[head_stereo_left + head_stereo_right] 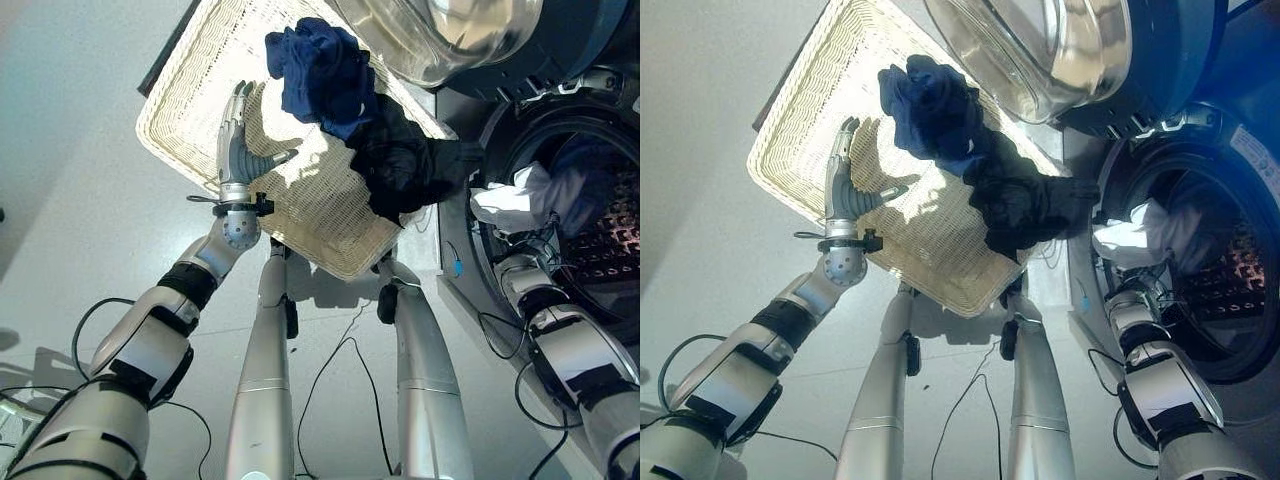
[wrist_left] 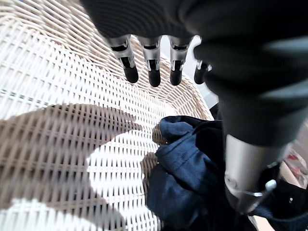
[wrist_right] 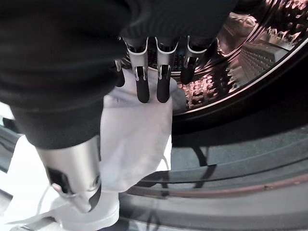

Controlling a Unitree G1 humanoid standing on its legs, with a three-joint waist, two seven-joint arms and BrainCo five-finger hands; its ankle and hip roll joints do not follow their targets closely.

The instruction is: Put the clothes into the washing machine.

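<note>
Your right robot hand (image 3: 144, 72) touches a white garment (image 3: 134, 139) at the washing machine drum (image 3: 240, 53); your left robot hand (image 1: 238, 150) hovers open-fingered over the wicker basket (image 1: 200, 90).

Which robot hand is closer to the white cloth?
The right hand: it is at the washing machine's opening, fingers on the white cloth. The left hand is off over the wicker basket.

- You had no readable text, number or sign in any view.
- The washing machine (image 1: 1200, 130) carried a pale label at its upper right edge in the right eye view, but its print was too small for you to make out.
- The wicker basket (image 1: 190, 90) bore no marking.
</note>
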